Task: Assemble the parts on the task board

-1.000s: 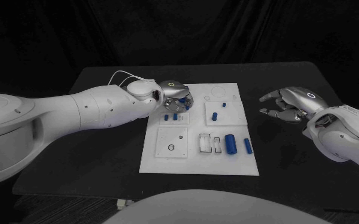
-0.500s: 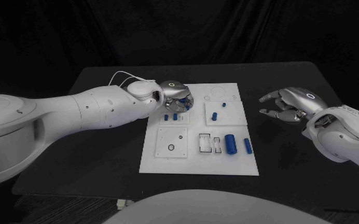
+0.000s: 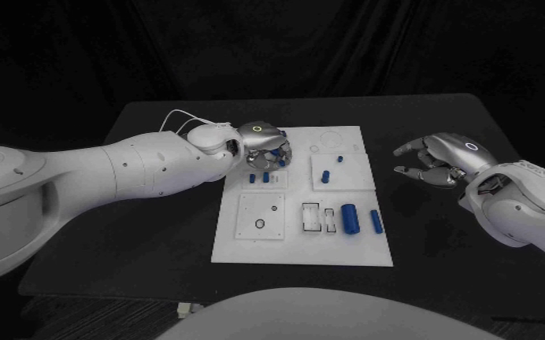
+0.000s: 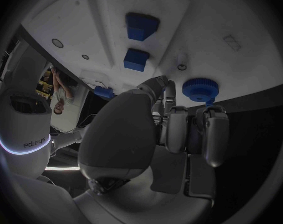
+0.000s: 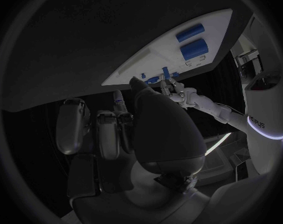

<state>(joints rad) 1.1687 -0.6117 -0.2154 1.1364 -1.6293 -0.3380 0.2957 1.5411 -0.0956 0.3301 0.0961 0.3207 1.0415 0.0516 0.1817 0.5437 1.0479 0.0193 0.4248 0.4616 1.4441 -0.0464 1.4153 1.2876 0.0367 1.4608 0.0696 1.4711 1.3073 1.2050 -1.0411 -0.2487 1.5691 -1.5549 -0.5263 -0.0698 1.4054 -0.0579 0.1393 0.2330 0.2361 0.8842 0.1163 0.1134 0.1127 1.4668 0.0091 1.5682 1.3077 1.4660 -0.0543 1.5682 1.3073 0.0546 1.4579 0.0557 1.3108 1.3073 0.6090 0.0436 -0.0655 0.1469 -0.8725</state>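
Note:
The white task board lies mid-table. My left hand hovers over its far left corner, fingers curled down around a small blue part, beside a round blue toothed part, which sits at the fingertips by the board's edge. Two blue square blocks stand on the board just below the hand. My right hand hangs off the board to the right, loosely curled and holding nothing.
A thick blue cylinder and a thin one lie near the board's right front. Two more blue parts sit on the right rear tile. Bare black table surrounds the board.

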